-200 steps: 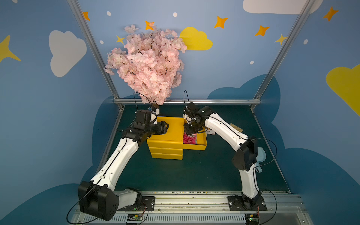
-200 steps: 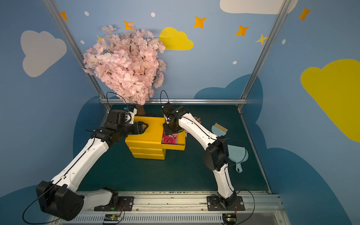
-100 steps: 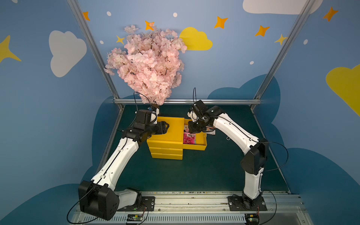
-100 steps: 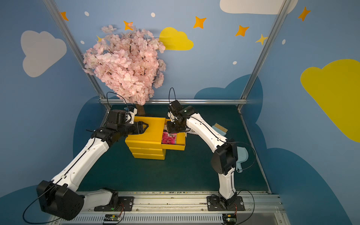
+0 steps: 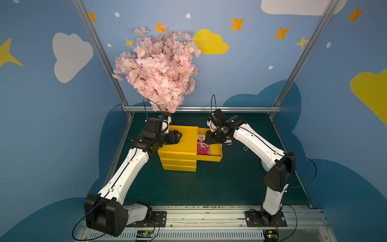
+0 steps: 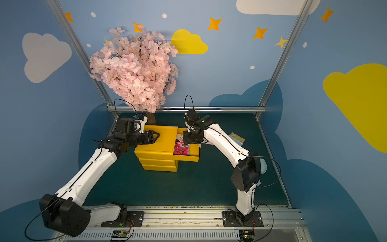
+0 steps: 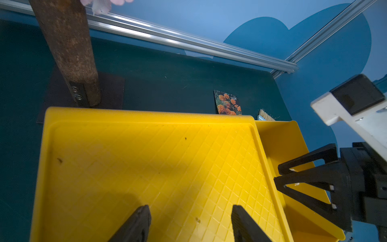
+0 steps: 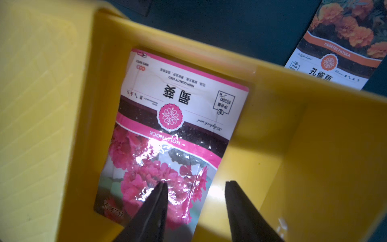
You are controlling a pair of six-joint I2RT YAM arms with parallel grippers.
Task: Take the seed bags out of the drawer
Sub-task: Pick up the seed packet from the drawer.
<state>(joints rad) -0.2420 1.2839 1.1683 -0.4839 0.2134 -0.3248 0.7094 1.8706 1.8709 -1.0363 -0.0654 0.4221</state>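
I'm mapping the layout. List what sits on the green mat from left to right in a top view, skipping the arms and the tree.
Stacked yellow plastic drawer cabinet → orange-flowered seed bag → pale-bristled brush with light blue handle → light blue plastic dustpan, partly hidden.

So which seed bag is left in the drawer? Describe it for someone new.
Find the yellow drawer stack by the pink tree. Its top drawer is pulled out, and the pink bag lies flat inside. It shows pink flowers; the orange bag, outside on the mat, shows orange ones.
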